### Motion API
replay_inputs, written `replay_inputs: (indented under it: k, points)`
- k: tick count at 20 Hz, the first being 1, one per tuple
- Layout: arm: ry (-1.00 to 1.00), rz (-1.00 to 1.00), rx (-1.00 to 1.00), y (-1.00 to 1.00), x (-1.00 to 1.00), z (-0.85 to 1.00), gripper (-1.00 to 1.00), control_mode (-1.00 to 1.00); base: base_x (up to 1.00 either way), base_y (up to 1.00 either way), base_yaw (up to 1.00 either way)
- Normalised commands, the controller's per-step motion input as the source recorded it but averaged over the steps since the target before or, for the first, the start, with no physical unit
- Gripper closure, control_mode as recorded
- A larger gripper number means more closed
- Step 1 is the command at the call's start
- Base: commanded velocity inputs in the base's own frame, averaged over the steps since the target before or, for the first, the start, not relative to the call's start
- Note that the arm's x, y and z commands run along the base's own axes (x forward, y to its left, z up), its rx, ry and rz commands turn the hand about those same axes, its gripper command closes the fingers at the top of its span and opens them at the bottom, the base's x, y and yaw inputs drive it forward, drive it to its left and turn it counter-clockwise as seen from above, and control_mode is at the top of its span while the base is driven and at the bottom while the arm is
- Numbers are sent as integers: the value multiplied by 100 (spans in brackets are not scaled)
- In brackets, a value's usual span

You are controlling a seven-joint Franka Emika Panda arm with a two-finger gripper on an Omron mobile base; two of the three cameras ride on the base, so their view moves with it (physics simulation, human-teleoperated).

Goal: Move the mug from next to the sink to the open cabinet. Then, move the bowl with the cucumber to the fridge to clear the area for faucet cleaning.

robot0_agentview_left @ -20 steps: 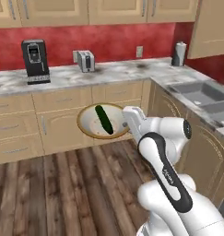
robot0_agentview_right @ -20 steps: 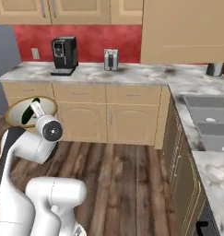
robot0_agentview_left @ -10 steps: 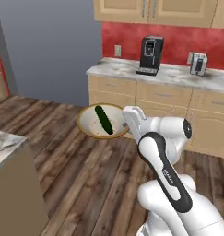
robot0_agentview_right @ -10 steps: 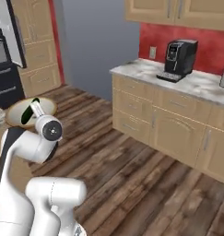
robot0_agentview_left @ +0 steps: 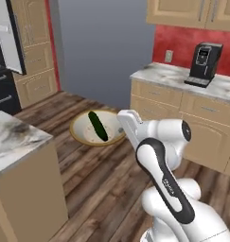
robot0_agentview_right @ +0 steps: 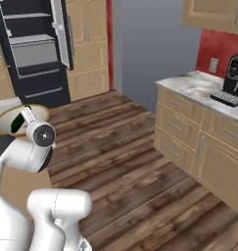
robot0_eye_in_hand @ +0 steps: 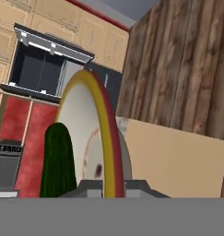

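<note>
The bowl [robot0_agentview_left: 82,134] is wide and shallow, with a tan-golden rim and an off-white inside, and it hangs level above the wood floor. My gripper [robot0_agentview_left: 122,128] is shut on its right rim. The dark green cucumber [robot0_agentview_left: 97,125] lies inside it. From the right base view the bowl [robot0_agentview_right: 4,118] and cucumber [robot0_agentview_right: 15,124] peek out behind my arm at the left edge. In the hand view the bowl [robot0_eye_in_hand: 83,117] is seen edge-on with the cucumber [robot0_eye_in_hand: 58,161] against it. The black fridge [robot0_agentview_right: 36,49] stands open at the far left, grey shelves showing; its door edge [robot0_agentview_left: 14,40] shows too.
A marble-topped island [robot0_agentview_left: 17,137] stands close at the lower left. A tan counter run [robot0_agentview_left: 182,97] with a black coffee machine [robot0_agentview_left: 204,64] lies to the right. Wood floor [robot0_agentview_right: 120,147] stretches between me and the fridge.
The whole scene has swung across both base views as the base turned: the sink counter is gone, and the fridge and island have come in. The bowl stays held in the same place by the arm.
</note>
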Motion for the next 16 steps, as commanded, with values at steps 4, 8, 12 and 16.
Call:
replay_inputs:
  k: [4, 8, 12, 16]
  points:
    - [0, 0, 0, 0, 0, 0, 100, 100, 100, -96, 4]
    - [0, 0, 0, 0, 0, 0, 100, 100, 100, -69, 21]
    - [0, 0, 0, 0, 0, 0, 100, 100, 100, -9, 60]
    - [0, 0, 0, 0, 0, 0, 100, 100, 100, -10, 51]
